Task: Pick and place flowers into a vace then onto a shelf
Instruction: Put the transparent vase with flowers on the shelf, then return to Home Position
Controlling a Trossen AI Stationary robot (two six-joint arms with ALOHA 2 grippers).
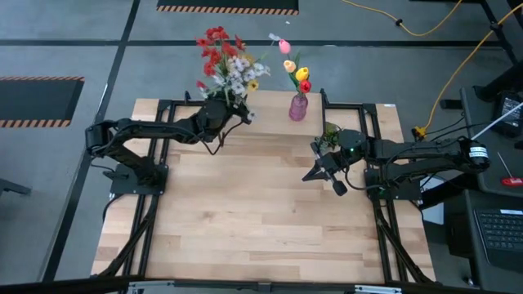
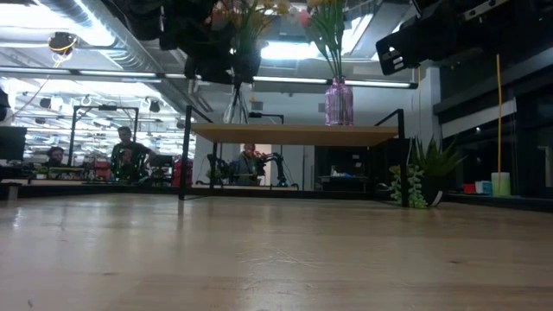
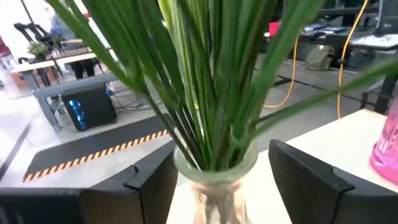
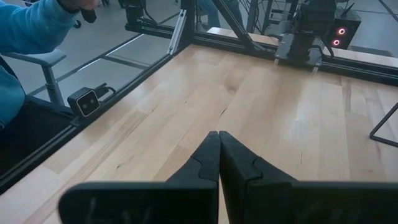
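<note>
Left wrist view shows the left pincer (image 3: pixel 217 177) spread apart around a clear glass vase (image 3: pixel 214 186) of flowers (image 3: pixel 205 81): fragile, slippery, best gripped at its neck.

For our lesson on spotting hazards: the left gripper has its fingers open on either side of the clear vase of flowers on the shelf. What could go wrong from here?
1. The left gripper straddles the clear vase; pulling away crookedly could let a finger clip it and tip it.
2. The flowers stand tall and look top-heavy, so a small knock may topple the vase.
3. The pink vase stands on the same shelf; a falling bunch might hit it.
</note>
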